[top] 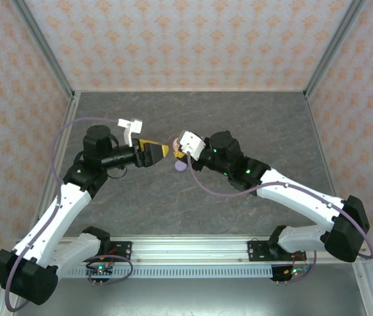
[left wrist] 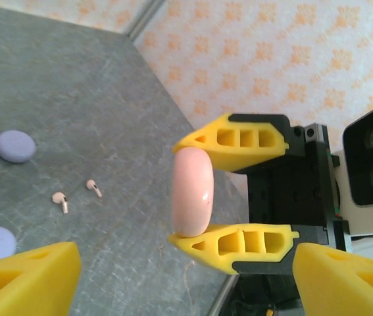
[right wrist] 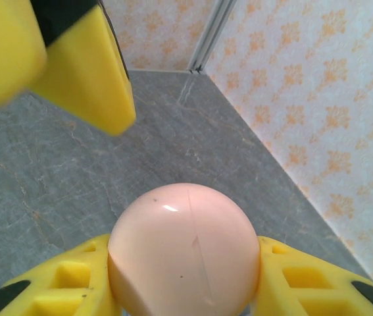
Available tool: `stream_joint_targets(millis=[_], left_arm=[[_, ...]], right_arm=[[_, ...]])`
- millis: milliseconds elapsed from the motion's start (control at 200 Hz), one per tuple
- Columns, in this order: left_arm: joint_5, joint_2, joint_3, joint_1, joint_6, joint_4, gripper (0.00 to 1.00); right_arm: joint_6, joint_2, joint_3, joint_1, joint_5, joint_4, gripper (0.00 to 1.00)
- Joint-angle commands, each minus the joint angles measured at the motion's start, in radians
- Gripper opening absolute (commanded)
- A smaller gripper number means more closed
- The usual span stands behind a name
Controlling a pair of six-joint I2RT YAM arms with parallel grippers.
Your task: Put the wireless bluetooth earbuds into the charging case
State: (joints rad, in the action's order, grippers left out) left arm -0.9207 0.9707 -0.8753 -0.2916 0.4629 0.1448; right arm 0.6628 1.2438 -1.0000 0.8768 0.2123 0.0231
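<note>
Currently the right tool (left wrist: 183, 191) grips the case (right wrist: 185, 253) clear of the worktop (left wrist: 107, 99). The left tool (top: 162, 151) stands open, facing it. Two pink earbuds (left wrist: 61, 201) lie on the worktop near lavender discs (left wrist: 15, 145).

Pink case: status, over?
Right tool shut on closed pink case. Left tool open, facing it. Two pink buds loose on table. Only the case between tools.
</note>
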Motion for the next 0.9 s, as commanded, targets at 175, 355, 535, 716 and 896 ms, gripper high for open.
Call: stream_joint_targets(millis=[175, 355, 535, 716, 896], left_arm=[[-0.036, 0.077, -0.07, -0.063, -0.029, -0.018, 0.73], [-0.029, 0.126, -0.1, -0.097, -0.055, 0.011, 0.59], [-0.026, 0.153, -0.106, -0.109, -0.063, 0.015, 0.39], [-0.014, 0.161, -0.111, -0.11, -0.077, 0.038, 0.25], [0.016, 0.147, -0.101, -0.113, -0.086, 0.032, 0.18]], right_arm=[[0.057, -0.029, 0.008, 0.022, 0.007, 0.037, 0.41], [0.063, -0.021, -0.005, 0.025, 0.01, 0.024, 0.41], [0.064, -0.011, -0.011, 0.024, 0.012, 0.021, 0.42], [0.061, -0.005, -0.015, 0.025, 0.009, 0.006, 0.43], [0.028, -0.016, -0.029, 0.024, 0.007, -0.04, 0.58]])
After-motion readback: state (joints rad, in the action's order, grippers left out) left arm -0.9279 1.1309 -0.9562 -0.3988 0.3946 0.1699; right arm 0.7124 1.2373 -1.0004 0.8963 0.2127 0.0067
